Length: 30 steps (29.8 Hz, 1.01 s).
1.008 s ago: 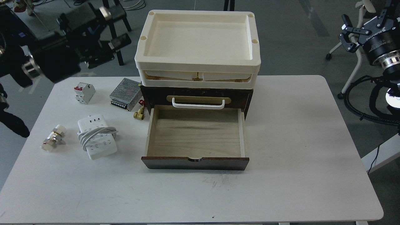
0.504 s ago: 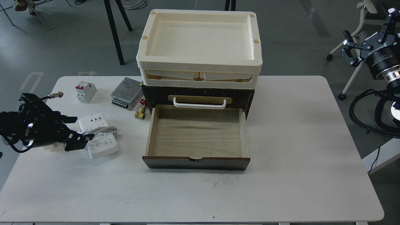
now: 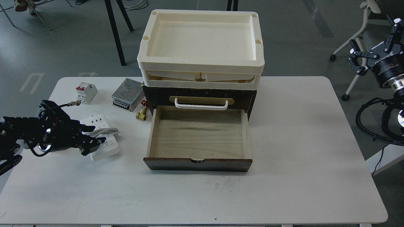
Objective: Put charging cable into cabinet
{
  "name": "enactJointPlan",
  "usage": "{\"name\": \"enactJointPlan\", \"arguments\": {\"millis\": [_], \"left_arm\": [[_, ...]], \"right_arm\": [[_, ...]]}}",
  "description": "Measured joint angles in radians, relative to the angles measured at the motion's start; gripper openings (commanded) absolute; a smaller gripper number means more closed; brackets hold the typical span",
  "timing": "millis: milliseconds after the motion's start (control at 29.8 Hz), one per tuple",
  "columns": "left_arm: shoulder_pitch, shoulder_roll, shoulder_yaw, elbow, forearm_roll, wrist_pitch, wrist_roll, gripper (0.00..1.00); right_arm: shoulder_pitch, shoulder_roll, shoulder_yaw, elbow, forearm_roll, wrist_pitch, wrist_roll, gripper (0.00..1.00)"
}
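At 9 o'clock of the cabinet (image 3: 199,94), our left gripper (image 3: 91,137) straddles the charging cable (image 3: 101,138), jaws spread, not yet lifted; drawer (image 3: 198,135) open, empty.

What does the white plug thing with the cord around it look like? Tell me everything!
The charging cable is a white plastic power strip lying flat on the white table, left of the open drawer. Ports show near its far end, socket holes on top. A thick white cord is looped around its middle. The left gripper reaches over its left side, one finger on either side of the cord, not yet lifting it.

Lab, grey floor (image 3: 300,37), white table (image 3: 300,142)
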State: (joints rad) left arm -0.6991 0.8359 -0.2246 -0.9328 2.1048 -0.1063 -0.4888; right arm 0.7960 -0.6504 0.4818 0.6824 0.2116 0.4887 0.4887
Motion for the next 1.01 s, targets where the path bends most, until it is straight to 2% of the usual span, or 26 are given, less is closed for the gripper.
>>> {"name": "enactJointPlan", "arguments": {"millis": [67,101,134,168,403,504,874,1008], "left_arm": [[0.0,-0.003,0.0,0.006,0.002,0.006,0.0,0.46],[0.001,-0.004,0.001,0.007,0.002,0.008,0.0,0.37],[0.001,-0.004,0.001,0.008,0.002,0.008,0.0,0.14],[0.001,-0.004,0.001,0.008,0.002,0.008,0.0,0.0],[-0.004,0.003,-0.01,-0.009,-0.016,0.023,0.0,0.0],[-0.002,0.031,-0.014,-0.068,-0.038,0.034,0.0,0.0],[-0.077,0.333,-0.063,-0.565,-0.538,-0.164,0.001,0.0],[-0.079,0.359,-0.133,-0.725,-0.779,-0.248,0.0,0.0]], "right_arm": [[-0.005,0.0,0.0,0.0,0.0,0.0,0.0,1.0],[-0.008,0.0,0.0,0.0,0.0,0.0,0.0,1.0],[-0.011,0.0,0.0,0.0,0.0,0.0,0.0,1.0],[-0.013,0.0,0.0,0.0,0.0,0.0,0.0,1.0],[-0.031,-0.001,0.0,-0.001,0.0,0.0,0.0,1.0],[-0.041,-0.001,0.001,-0.001,0.0,0.0,0.0,1.0],[-0.072,-0.005,0.006,-0.009,0.0,0.0,0.0,1.0],[-0.079,-0.008,0.006,-0.01,0.0,0.0,0.0,1.0]]}}
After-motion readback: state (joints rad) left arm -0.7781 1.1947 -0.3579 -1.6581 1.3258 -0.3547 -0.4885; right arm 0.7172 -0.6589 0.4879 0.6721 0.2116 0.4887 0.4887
